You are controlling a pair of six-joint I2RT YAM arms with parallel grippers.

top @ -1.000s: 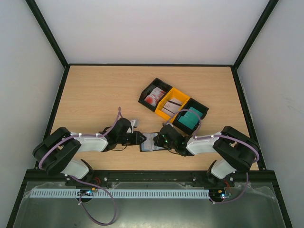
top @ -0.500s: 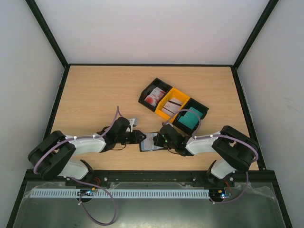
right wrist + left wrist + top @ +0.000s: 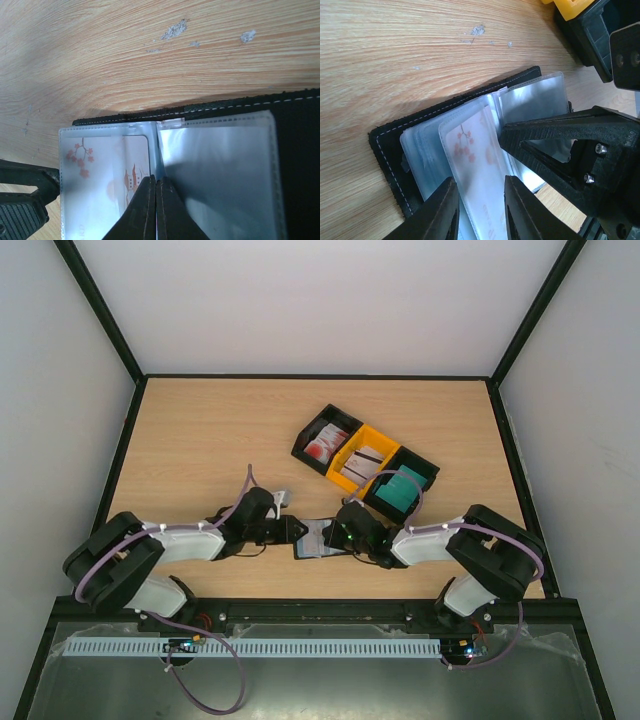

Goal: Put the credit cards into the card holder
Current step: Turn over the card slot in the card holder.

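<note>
Black wallet: the card holder (image 3: 318, 538) lies open on the bench (image 3: 200, 430) at the lower middle of the overhead view, between the two arms, with its clear sleeves (image 3: 220, 165) fanned out
Card being loaded: a pale card with red blossoms (image 3: 470, 150) shows through the left-hand sleeve and looks most of the way in; I can't make out whether its end is fully home
Left end effector (image 3: 480, 181): fingers part-way apart, one on either side of that blossom card; whether they actually pinch it I cannot tell
Right end effector (image 3: 155, 180): closed tight with nothing between the fingers, tips down on the fold of the sleeves, apparently pinning the holder flat
Left to do: the row of trays (image 3: 374, 433), up and right of centre, holds red-blotched cards (image 3: 322, 447), white cards (image 3: 360, 465) and teal cards (image 3: 402, 490)
Progress: early, I'd say, with one card going in and the rest waiting
</note>
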